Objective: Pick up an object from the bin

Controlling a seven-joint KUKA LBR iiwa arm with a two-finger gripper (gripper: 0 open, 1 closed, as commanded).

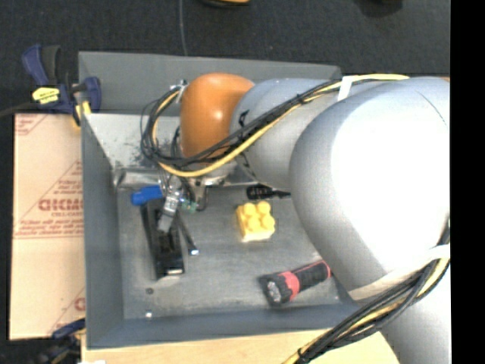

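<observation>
Camera view, from above. The black oblong object (pixel 164 250) lies flat on the floor in the left part of the bin (pixel 102 226), its long axis running roughly parallel to the left wall. The gripper (pixel 178 238) hangs directly over its upper half. The fingers (pixel 162 220) appear parted, one on the object's top and the other slanting past its right edge. They hold nothing, and the object rests on the floor. This placement probably suits a grasp across the object's narrow width, which is the span two fingers can close on.

A small blue piece (pixel 145 196) lies just beside the object's upper end, close enough to be nudged if the fingers close. A yellow studded block (pixel 255 221) sits apart near the middle of the floor. A red-and-black torch (pixel 295 282) lies well apart, toward the near wall. The orange cover (pixel 208 112) and looped cables (pixel 163 154) on the wrist overhang the middle of the far wall. No lift has yet begun.
</observation>
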